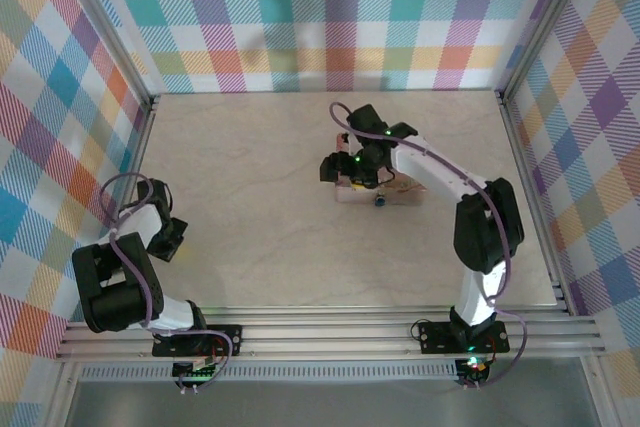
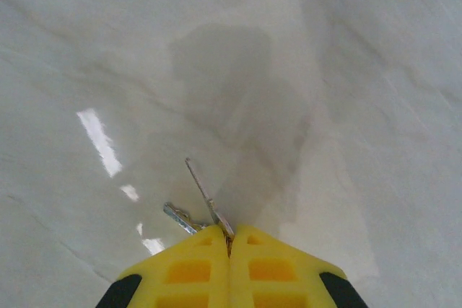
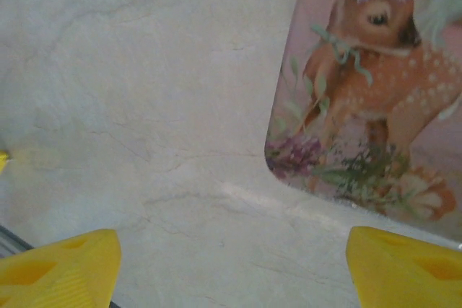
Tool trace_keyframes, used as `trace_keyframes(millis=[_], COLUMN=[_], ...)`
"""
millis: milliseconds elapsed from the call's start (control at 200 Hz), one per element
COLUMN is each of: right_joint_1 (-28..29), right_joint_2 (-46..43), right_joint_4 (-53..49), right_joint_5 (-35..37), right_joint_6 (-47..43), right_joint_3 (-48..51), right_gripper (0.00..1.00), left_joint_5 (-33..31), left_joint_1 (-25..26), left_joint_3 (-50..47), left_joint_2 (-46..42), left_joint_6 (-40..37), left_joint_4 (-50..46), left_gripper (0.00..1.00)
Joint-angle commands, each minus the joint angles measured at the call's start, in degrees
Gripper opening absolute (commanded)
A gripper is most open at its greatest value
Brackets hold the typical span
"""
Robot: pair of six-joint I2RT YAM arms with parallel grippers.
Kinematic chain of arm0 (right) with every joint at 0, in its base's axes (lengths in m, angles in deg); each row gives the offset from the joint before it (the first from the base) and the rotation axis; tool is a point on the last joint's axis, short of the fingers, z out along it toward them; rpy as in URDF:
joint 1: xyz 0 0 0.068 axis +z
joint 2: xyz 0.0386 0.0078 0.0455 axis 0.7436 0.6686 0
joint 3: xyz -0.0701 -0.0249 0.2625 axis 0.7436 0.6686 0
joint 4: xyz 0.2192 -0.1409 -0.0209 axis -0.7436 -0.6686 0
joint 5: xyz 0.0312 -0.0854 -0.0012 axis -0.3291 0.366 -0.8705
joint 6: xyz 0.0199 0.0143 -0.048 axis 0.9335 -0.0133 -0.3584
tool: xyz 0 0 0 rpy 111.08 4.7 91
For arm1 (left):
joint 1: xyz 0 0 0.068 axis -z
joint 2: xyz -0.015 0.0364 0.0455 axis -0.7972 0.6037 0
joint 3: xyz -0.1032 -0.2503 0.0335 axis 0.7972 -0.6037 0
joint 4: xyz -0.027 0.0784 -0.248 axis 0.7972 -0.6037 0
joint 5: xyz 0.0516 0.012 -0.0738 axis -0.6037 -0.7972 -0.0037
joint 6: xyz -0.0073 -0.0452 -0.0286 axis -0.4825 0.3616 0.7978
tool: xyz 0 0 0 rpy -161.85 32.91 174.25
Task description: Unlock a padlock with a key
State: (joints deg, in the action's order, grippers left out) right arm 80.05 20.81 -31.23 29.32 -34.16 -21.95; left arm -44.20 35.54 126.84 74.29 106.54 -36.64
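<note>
Pastel plaid cloth walls on three sides, aluminium posts at the corners; the table (image 1: 250, 247) is pale beige with faint marble veining, a rail along its near edge. Top view: the left arm sits folded at the near left, left gripper (image 1: 171, 237) low over bare tabletop close to the left wall. The right arm reaches from the near right toward mid-table, right gripper (image 1: 352, 173) above the left end of the pink floral tin box (image 1: 400, 194). The padlock (image 1: 380, 199), a tiny blue speck, is at the box's near edge, just right of that gripper; whether it hangs from the box or lies against it I cannot tell. Left wrist view: glossy pale surface, soft grey shadow ahead, bright glare streaks to the left. The left gripper (image 2: 229, 239) has its yellow fingers (image 2: 191, 272) pressed together, pinching a key (image 2: 206, 194) whose thin blade points away, tilted left; a second bit of silvery metal (image 2: 177, 215) trails beside it just above the table. Right wrist view: the same veined surface, with the box's lid corner at upper right showing a painted fawn among flowers (image 3: 361, 106). The right gripper (image 3: 231, 268) stands wide apart, one yellow fingertip (image 3: 58, 265) at each bottom corner, nothing between them.
</note>
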Motion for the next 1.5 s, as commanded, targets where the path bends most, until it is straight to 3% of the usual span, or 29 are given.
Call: trace_keyframes(millis=[0, 190, 480, 680, 990, 1160, 1495], right_joint_1=[-1.7, -4.5, -6.0, -3.8, 5.5, 9.7, 16.5], right_joint_2=[-5.4, -14.1, -27.8, -28.8, -23.9, -21.6, -17.2], right_joint_4=[7.5, 15.3, 34.0, 52.8, 60.5, 65.6, 69.1], right_joint_5=[-4.8, -6.3, -6.8, -11.0, -7.4, -6.9, 1.9], right_joint_6=[4.9, 7.3, 3.7, -3.9, -22.1, -30.2, -39.9], right_joint_3=[6.3, 18.3, 36.8, 43.8, 37.4, 35.5, 33.8], right_gripper=[0.81, 0.79, 0.65, 0.56, 0.5, 0.55, 0.59], left_joint_5=[7.2, 11.4, 31.5, 48.3, 67.0, 67.7, 67.2], left_joint_1=[5.7, 19.3, 30.4, 31.8, 32.0, 32.0, 32.0], left_joint_3=[0.4, 8.1, 21.4, 29.6, 35.5, 35.7, 31.9], left_joint_2=[-0.9, -1.0, 1.2, 2.9, 0.9, 0.2, -3.6], left_joint_6=[-2.5, -6.7, -18.2, -26.4, -35.5, -38.7, -26.4], left_joint_4=[-0.6, -1.6, 0.4, -4.7, -13.2, -18.0, -8.3], left_gripper=[0.0, 0.0, 0.0, 0.0, 0.0, 0.0, 0.0])
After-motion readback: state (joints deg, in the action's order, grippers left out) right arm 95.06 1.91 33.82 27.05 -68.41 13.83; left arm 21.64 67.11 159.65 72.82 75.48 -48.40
